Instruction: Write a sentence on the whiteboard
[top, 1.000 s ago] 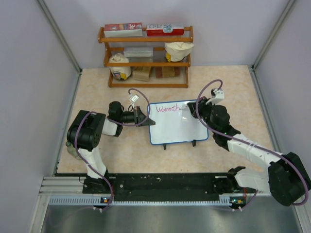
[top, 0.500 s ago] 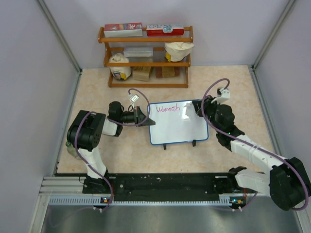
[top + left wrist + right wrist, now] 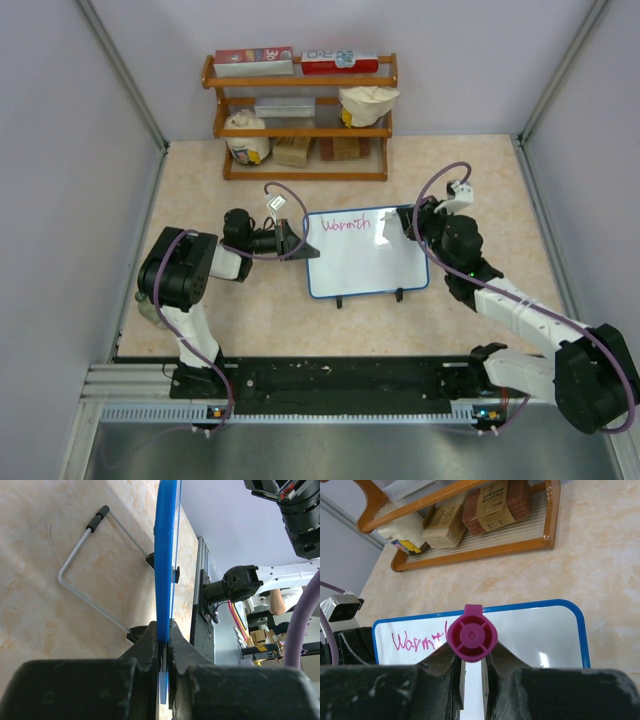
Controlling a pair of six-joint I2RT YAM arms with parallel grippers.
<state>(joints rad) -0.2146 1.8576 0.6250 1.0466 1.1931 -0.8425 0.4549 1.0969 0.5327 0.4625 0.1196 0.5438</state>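
Note:
The whiteboard (image 3: pixel 365 262), white with a blue frame, stands tilted on the table's middle. Pink writing "Warmth" (image 3: pixel 345 224) runs along its top left. My left gripper (image 3: pixel 303 248) is shut on the board's left edge; in the left wrist view the blue frame (image 3: pixel 165 555) runs edge-on between the jaws of the left gripper (image 3: pixel 163 627). My right gripper (image 3: pixel 395 228) hovers by the board's upper right, shut on a magenta marker (image 3: pixel 471 637). In the right wrist view the whiteboard (image 3: pixel 540 630) lies below the right gripper (image 3: pixel 471 656), and the marker's tip is hidden.
A wooden shelf (image 3: pixel 300 115) with boxes and bags stands at the back of the table. The board's wire stand (image 3: pixel 85 580) sticks out behind it. Grey walls close in on both sides, and a black rail (image 3: pixel 330 380) runs along the near edge.
A second ago the right gripper with the marker was over the end of the word; it has drawn back to the right, off the writing. The left arm and board have not moved.

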